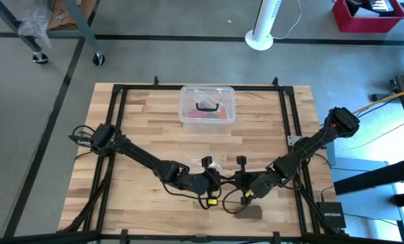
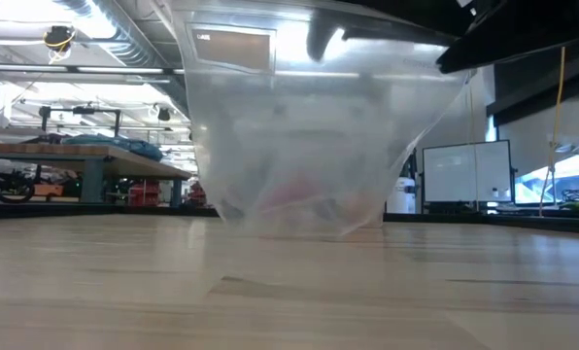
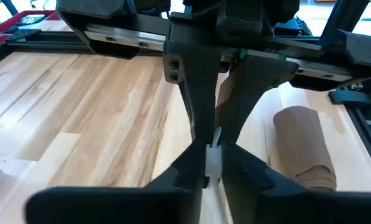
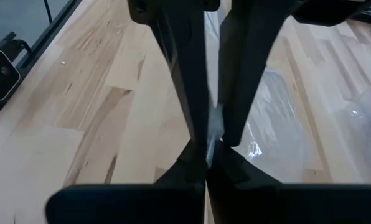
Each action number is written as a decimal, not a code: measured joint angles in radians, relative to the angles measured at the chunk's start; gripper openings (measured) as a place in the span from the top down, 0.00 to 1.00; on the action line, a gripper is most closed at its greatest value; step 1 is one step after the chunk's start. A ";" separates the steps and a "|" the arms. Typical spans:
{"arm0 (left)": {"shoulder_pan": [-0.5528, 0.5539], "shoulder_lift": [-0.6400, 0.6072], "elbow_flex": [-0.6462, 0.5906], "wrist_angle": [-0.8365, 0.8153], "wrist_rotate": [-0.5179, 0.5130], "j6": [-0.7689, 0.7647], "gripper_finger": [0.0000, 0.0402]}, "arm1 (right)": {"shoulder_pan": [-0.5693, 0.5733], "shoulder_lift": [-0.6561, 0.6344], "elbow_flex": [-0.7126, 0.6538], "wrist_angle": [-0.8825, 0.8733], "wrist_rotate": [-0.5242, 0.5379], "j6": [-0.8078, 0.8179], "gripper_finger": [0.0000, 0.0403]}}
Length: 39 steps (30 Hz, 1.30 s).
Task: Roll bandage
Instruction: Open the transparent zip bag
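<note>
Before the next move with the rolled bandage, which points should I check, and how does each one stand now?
1. The bandage is fully rolled: ok.
2. It lies free on the table, no claw on it: ok.
3. The left claw is shut on plastic bag film: ok.
4. The right claw is shut on that film: ok.
5. Bag mouth open: cannot tell.
6. The clear box stands apart from both arms: ok.

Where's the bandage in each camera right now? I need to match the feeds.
High view: the bandage lies rolled, near the table's front edge, below the two arm tips.
Low view: not in it.
Left wrist view: the roll lies to one side of the dark fingers.
Right wrist view: not in it.
Shared landmark: the wooden table top.
</note>
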 joint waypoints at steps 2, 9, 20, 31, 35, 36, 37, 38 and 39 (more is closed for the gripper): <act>-0.001 0.000 0.000 0.000 0.000 0.015 0.94 | 0.000 0.000 0.000 0.000 0.000 -0.003 0.99; -0.011 0.000 0.002 -0.027 0.000 0.014 0.95 | 0.002 -0.001 0.000 0.000 -0.002 -0.018 0.99; -0.047 -0.015 0.001 -0.219 0.000 -0.083 0.97 | 0.003 -0.058 0.051 -0.205 -0.030 0.025 0.99; -0.086 -0.045 0.000 -0.335 0.002 -0.161 0.98 | 0.003 -0.099 0.051 -0.284 -0.097 0.034 0.99; -0.065 -0.046 0.000 -0.194 0.005 -0.100 0.97 | 0.003 -0.099 0.051 -0.282 -0.095 0.035 0.99; -0.058 -0.046 0.000 -0.166 0.004 -0.081 0.96 | 0.003 -0.099 0.051 -0.282 -0.090 0.035 0.99; -0.050 -0.046 0.000 -0.143 0.004 -0.069 0.93 | 0.003 -0.099 0.051 -0.282 -0.082 0.035 0.99; -0.041 -0.046 0.000 -0.126 0.005 -0.057 0.90 | 0.003 -0.099 0.051 -0.282 -0.079 0.039 0.99; -0.033 -0.046 0.000 -0.110 0.005 -0.056 0.87 | 0.003 -0.099 0.051 -0.283 -0.079 0.048 0.99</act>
